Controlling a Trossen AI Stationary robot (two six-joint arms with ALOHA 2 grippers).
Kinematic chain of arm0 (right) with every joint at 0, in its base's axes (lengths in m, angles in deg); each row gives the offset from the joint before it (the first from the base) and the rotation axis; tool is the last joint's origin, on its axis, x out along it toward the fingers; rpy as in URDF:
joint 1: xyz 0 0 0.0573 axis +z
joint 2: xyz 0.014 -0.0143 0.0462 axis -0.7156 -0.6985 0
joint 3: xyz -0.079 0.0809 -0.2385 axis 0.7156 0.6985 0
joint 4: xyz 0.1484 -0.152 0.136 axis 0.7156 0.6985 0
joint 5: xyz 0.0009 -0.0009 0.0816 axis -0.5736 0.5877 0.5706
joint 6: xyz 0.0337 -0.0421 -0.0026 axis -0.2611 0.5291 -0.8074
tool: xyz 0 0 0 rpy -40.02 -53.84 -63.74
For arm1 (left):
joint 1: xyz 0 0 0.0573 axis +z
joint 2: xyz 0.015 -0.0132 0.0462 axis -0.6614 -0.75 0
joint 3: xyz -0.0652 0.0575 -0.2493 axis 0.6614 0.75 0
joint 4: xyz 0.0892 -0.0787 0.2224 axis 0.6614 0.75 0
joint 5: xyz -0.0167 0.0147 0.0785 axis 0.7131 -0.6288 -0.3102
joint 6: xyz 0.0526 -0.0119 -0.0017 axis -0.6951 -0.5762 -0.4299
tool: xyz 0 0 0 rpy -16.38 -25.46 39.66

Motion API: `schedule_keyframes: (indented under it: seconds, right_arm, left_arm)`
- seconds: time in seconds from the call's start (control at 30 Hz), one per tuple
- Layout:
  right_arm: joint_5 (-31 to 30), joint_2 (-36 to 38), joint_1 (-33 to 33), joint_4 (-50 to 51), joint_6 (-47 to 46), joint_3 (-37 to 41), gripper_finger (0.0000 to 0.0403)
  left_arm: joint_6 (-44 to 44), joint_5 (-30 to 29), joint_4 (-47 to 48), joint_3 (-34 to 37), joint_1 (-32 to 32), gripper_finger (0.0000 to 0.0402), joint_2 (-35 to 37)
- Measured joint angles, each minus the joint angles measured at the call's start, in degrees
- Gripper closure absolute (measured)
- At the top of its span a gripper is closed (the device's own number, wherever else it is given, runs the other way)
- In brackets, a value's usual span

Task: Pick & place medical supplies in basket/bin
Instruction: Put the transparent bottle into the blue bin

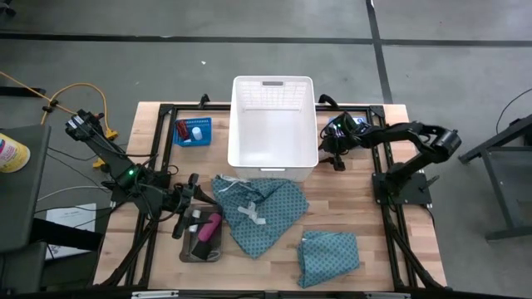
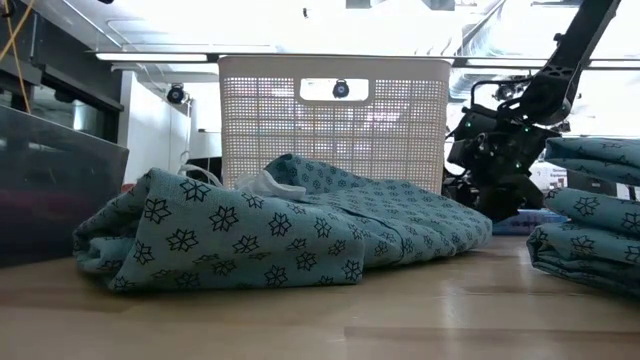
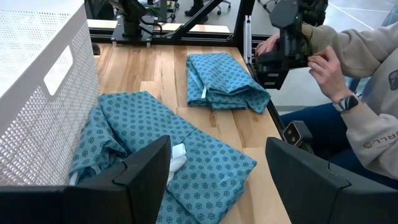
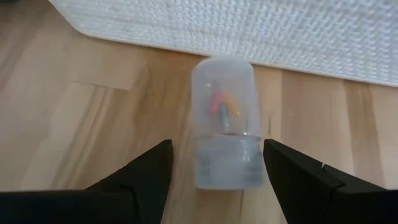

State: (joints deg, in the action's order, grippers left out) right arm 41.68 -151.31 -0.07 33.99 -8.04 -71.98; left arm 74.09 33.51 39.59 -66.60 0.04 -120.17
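Observation:
A small clear vial (image 4: 224, 127) with pink and orange pieces inside lies on the table beside the white basket's (image 1: 273, 124) right wall. My right gripper (image 4: 217, 165) is open, one finger on each side of the vial, not touching it. My left gripper (image 3: 217, 155) is open and points toward the loose teal cloth (image 1: 258, 212), which lies spread in front of the basket. A folded teal cloth (image 1: 329, 256) rests near the front edge. The grey tray (image 1: 202, 249) holds a pink cylinder (image 1: 211, 225) and a black block.
A small blue basket (image 1: 192, 131) stands left of the white basket. A person (image 3: 367, 81) sits at the table's near side, hands on a black device (image 3: 283, 46). Bare wood lies right of the cloths.

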Motion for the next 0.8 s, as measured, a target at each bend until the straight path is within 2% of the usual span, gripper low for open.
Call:
schedule_keyframes:
  seconds: [0.13, 0.5, 0.67, 0.8]
  right_arm:
    - [-0.67, 0.0, 0.0, -0.02, 0.0, 0.0, 0.0181]
    - [-0.85, 0.0, 0.0, -0.12, -0.56, 0.0, 0.0276]
    - [-2.34, 1.04, 0.0, 0.11, -3.67, 0.02, 0.0271]
    - [-5.9, 5.42, 0.0, 3.06, -6.59, 0.02, 0.0259]
  left_arm:
    - [0.0, 0.0, -0.01, 0.0, 0.0, 0.0147, 0.0]
    - [0.0, 0.0, 0.01, 0.0, 0.0, 0.0147, 0.0]
    - [0.0, 0.0, -0.01, 0.0, 0.0, 0.0147, 0.0]
    - [0.0, 0.0, 0.01, 0.0, -0.01, 0.0147, 0.0]
